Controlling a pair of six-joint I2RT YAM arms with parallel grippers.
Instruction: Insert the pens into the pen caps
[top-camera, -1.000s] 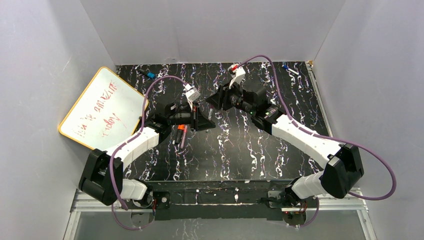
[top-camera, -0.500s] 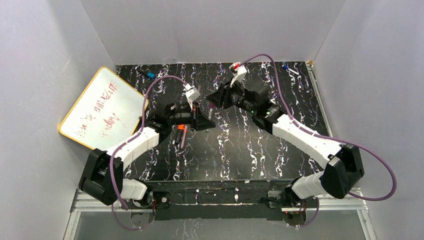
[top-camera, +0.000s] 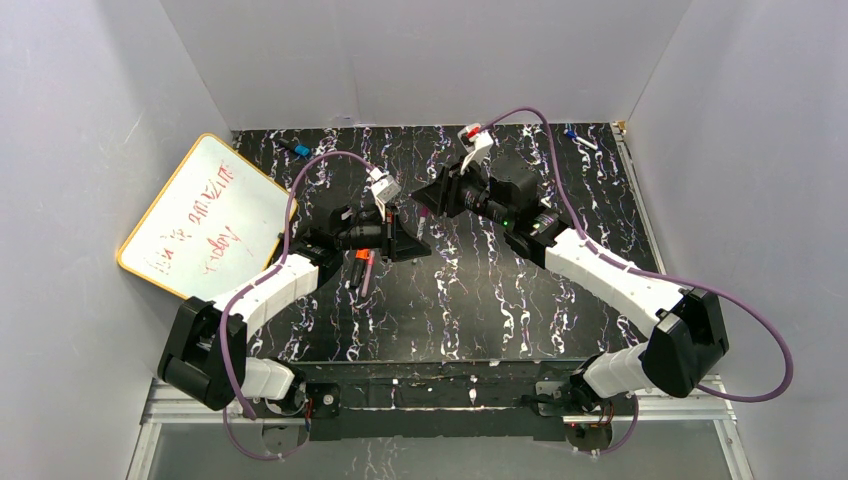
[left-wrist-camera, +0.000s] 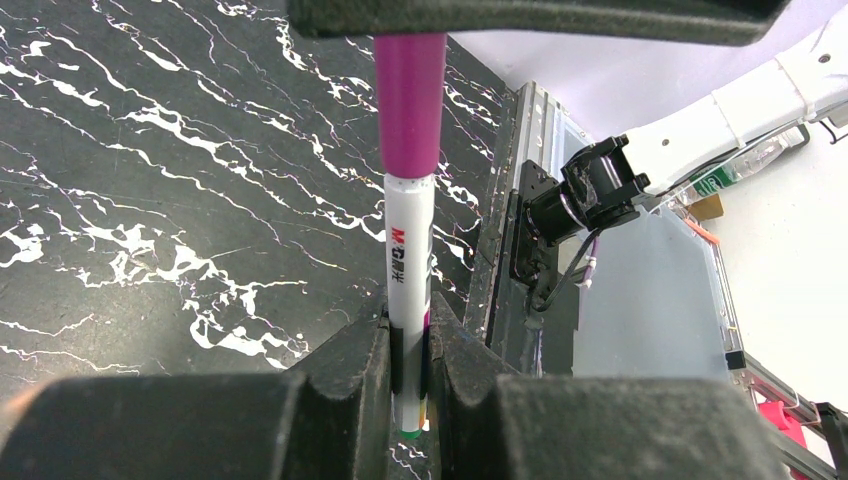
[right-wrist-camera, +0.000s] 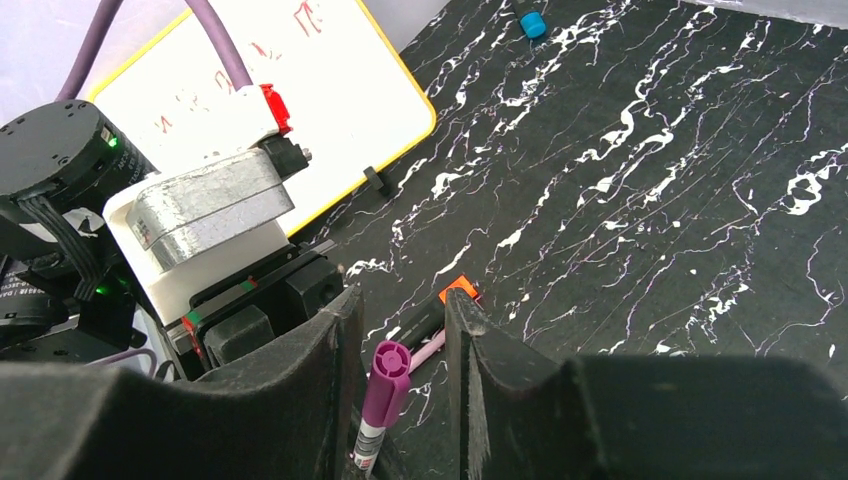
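Note:
My left gripper (left-wrist-camera: 410, 325) is shut on the lower end of a pen's white barrel (left-wrist-camera: 409, 265), holding it above the table. A magenta pen cap (left-wrist-camera: 410, 100) sits on the pen's far end. That cap (right-wrist-camera: 383, 380) stands between the fingers of my right gripper (right-wrist-camera: 400, 310), close to the left finger (right-wrist-camera: 335, 345), with a gap to the right one. In the top view the two grippers meet tip to tip at this pen (top-camera: 422, 214). A black pen with a red-orange end (right-wrist-camera: 440, 305) and a pale pink pen (right-wrist-camera: 430, 350) lie on the table below.
A yellow-framed whiteboard (top-camera: 200, 215) leans at the left wall. A small blue cap (top-camera: 301, 149) lies at the back left of the black marbled table (top-camera: 480, 290). A white pen with a blue end (top-camera: 580, 138) lies at the back right.
The right gripper has stayed at the capped end, and its fingers have narrowed around the cap. The left gripper and its pen have stayed put.

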